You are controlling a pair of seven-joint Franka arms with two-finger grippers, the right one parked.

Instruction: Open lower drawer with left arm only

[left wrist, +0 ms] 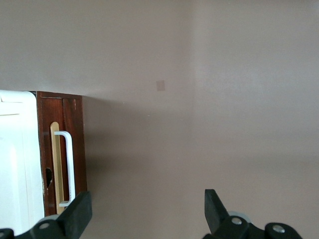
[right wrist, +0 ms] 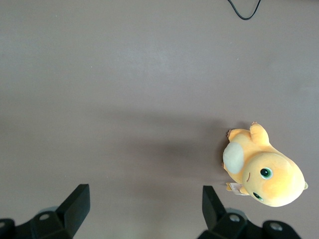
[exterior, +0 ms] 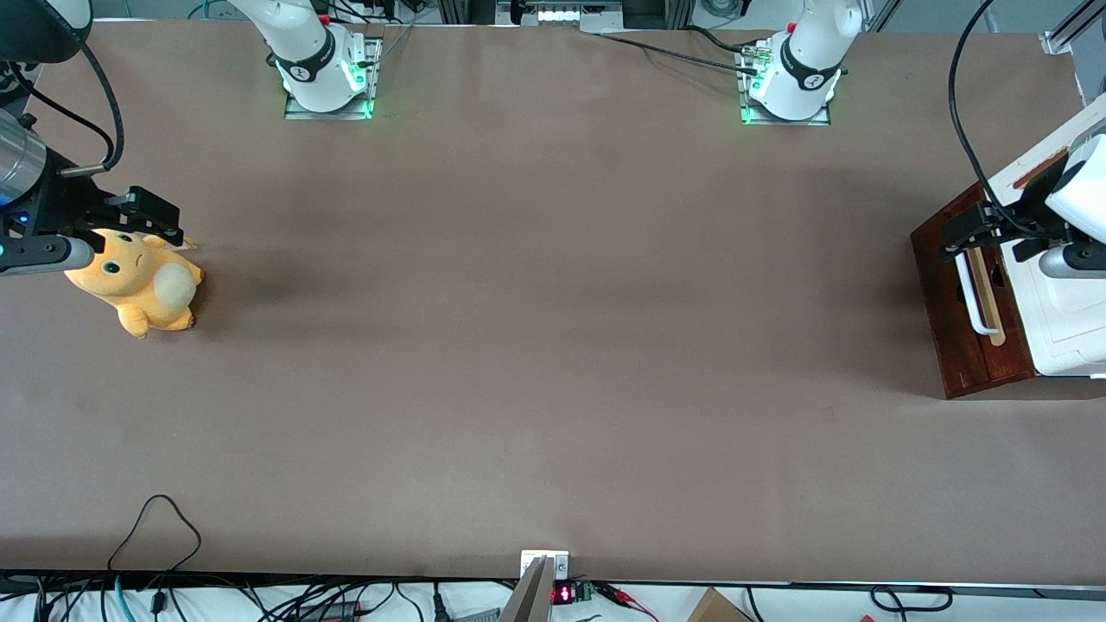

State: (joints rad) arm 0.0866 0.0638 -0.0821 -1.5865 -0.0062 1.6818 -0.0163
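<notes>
A plush (exterior: 138, 281) lies on the table (exterior: 536, 345) at the parked arm's end. At the working arm's end stands a white cabinet (exterior: 1067, 328). The lower drawer (exterior: 963, 311) sits at its base, dark red-brown front facing the middle of the table; nothing of its inside shows. The drawer's long axis runs from nearer the front camera to farther from it, and its white handle (exterior: 972, 298) on a pale strip (left wrist: 56, 167) runs the same way. The left arm (exterior: 1080, 194) reaches over the cabinet; its gripper (exterior: 972, 226) hangs above the handle's end farther from the camera, jaws spread wide, holding nothing.
</notes>
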